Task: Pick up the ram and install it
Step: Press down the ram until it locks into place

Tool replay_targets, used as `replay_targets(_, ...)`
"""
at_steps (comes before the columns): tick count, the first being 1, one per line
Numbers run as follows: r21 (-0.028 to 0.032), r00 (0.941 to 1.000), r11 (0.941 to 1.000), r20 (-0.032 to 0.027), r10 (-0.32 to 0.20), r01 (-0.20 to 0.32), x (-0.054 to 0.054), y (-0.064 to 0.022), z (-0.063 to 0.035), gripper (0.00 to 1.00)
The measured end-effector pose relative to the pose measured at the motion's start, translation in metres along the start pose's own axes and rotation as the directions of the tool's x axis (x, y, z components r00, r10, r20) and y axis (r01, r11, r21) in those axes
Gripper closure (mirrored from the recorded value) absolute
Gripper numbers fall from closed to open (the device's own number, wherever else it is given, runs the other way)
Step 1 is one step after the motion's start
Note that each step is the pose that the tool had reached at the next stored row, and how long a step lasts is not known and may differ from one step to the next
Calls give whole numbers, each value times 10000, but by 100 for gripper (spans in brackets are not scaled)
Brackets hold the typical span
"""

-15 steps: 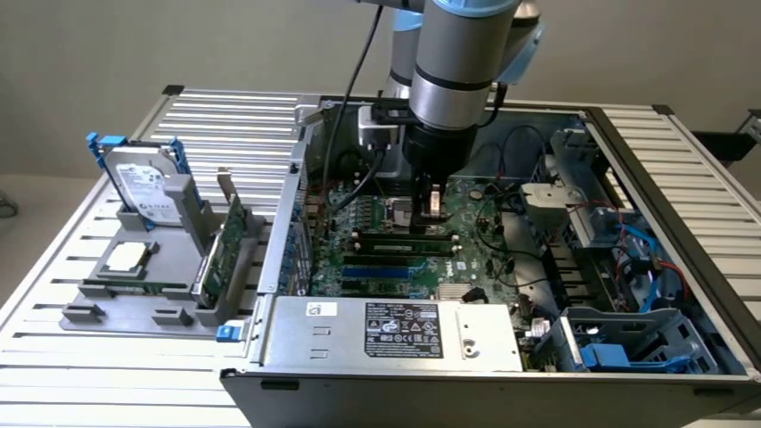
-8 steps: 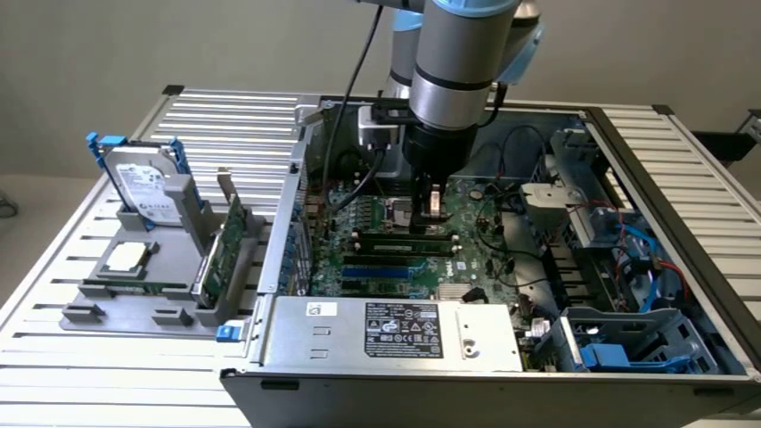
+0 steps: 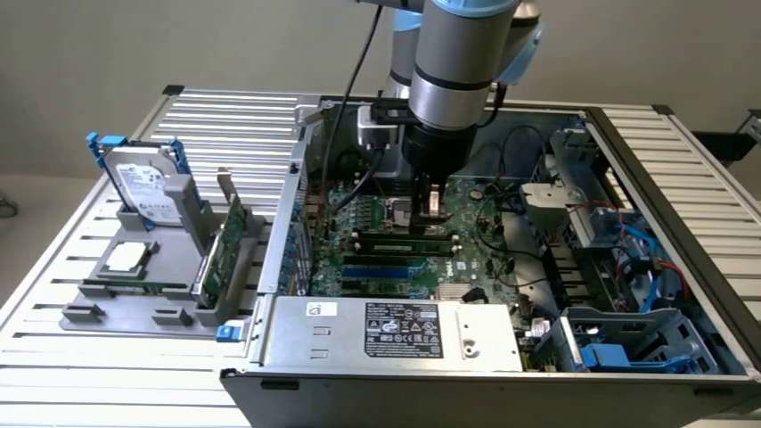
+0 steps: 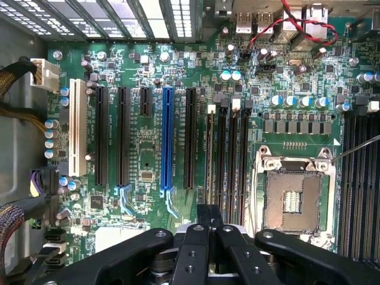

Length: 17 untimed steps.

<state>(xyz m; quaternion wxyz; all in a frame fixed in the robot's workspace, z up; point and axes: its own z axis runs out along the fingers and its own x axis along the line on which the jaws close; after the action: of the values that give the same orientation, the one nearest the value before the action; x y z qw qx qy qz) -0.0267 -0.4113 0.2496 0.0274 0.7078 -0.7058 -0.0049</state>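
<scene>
Your black gripper [image 4: 208, 228] is clenched above the long green ram stick [image 3: 411, 230] in its black motherboard slot [image 4: 209, 154]; seating looks underway; you need firm, even pressure.

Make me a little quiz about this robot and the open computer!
1. Fill in: the hard drive with blue handles stands in the grey holder on the exterior view's ____.
2. True or false: the gripper hangs above the hard drive.
3. Multiple choice: what colour is the long slot between the black slots? A blue, B red, C yellow.

Key:
1. left
2. False. It is down over the motherboard, fingers shut.
3. A
</scene>
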Motion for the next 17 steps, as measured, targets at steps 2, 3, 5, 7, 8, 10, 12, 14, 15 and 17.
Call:
replay_targets(2, -4, 9998, 9998, -16, 199, -199, 0, 0, 0, 89)
replay_targets(3, -1, 9995, 9995, -23, 303, -303, 0, -1, 0, 89)
replay_targets(5, 5, 9986, 9986, -38, 522, -522, 0, -1, 1, 89)
replay_targets(7, 10, 9972, 9972, -55, 751, -751, 1, 0, 0, 89)
replay_targets(8, 12, 9963, 9963, -63, 862, -862, 0, -1, 0, 89)
replay_targets(10, 17, 9941, 9941, -81, 1085, -1085, 0, -1, 1, 89)
replay_targets(12, 24, 9914, 9914, -106, 1305, -1305, 0, -1, 1, 89)
replay_targets(14, 37, 9882, 9883, -147, 1526, -1525, 0, 0, 1, 89)
replay_targets(15, 47, 9865, 9867, -172, 1628, -1627, 0, 0, 1, 89)
replay_targets(17, 70, 9829, 9832, -222, 1826, -1825, 0, 0, 1, 89)
